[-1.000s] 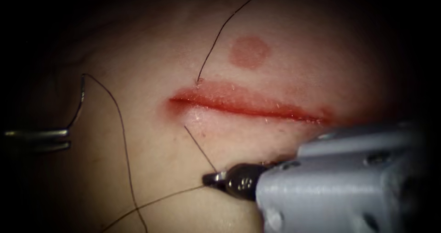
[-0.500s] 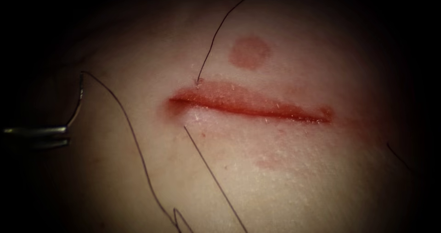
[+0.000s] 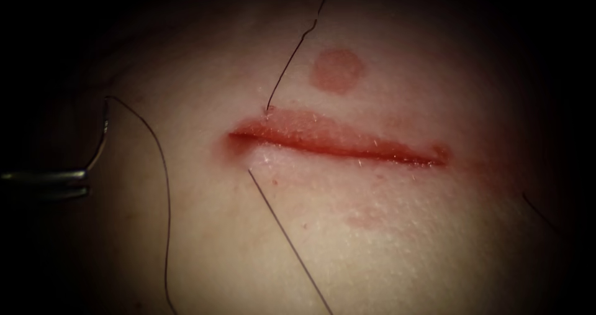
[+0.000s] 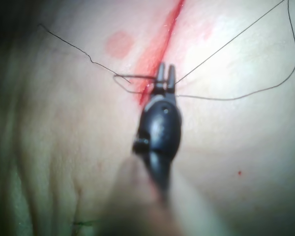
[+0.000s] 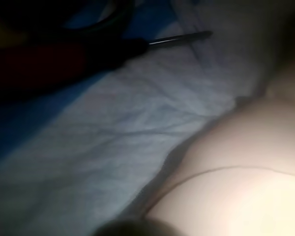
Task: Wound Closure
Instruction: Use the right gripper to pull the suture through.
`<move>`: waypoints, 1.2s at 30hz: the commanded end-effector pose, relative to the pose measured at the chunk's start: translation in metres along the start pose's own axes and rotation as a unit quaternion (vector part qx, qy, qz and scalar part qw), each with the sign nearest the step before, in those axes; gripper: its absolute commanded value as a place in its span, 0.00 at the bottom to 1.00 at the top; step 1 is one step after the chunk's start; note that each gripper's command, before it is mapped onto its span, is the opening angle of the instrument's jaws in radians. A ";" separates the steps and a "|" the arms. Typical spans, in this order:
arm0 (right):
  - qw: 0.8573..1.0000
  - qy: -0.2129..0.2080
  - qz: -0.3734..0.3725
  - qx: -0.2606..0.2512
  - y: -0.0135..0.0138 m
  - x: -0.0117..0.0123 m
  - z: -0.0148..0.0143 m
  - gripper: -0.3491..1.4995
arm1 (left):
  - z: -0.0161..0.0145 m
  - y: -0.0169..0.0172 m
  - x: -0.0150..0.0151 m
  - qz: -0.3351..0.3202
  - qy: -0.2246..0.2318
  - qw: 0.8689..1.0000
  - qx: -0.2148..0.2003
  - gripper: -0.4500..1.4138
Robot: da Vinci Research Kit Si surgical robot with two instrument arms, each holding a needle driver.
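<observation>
At the far left of the endoscope view, well clear of the cut (image 3: pixel 335 142): left tool (image 3: pixel 84 183), jaws closed on the needle (image 3: pixel 102 138) near its lower end, the curve rising free above the tissue (image 3: pixel 397 240), not in it. Needle: thin, stiff, light; best gripped on the body, away from the tip. Thread (image 3: pixel 166 228): fine, limp, apparently passing through both lips near the cut's left end. Right tool: state cannot be told.

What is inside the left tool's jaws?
The left tool grips the needle near one end, left of the cut, outside the tissue. The clamped portion is covered.
</observation>
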 end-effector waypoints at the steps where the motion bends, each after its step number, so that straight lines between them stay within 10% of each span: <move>1: 1.000 0.000 0.001 0.012 -0.0012 0.0004 0.0007 0.00 | 0.0006 0.0002 -0.0006 -0.001 0.000 1.000 0.000 0.05; 7: 1.000 -0.005 0.006 0.021 0.0000 0.0002 0.0006 0.00 | 0.0005 0.0002 -0.0007 0.000 0.000 1.000 0.000 0.05; 11: 0.994 0.040 0.025 -0.098 0.0036 0.0000 -0.0006 0.85 | 0.0006 0.0003 -0.0007 0.000 0.000 1.000 0.000 0.05; 13: 0.987 0.061 0.039 -0.144 0.0053 -0.0002 -0.0011 0.97 | 0.0007 0.0003 -0.0007 0.000 0.000 1.000 0.001 0.05; 26: 0.948 0.157 0.135 -0.240 0.0238 -0.0037 -0.0032 0.99 | 0.0006 0.0004 -0.0007 0.000 0.000 1.000 0.001 0.05; 36: 0.945 0.249 0.181 -0.110 0.0234 -0.0047 -0.0089 0.99 | 0.0006 0.0004 -0.0007 0.000 0.000 1.000 0.001 0.05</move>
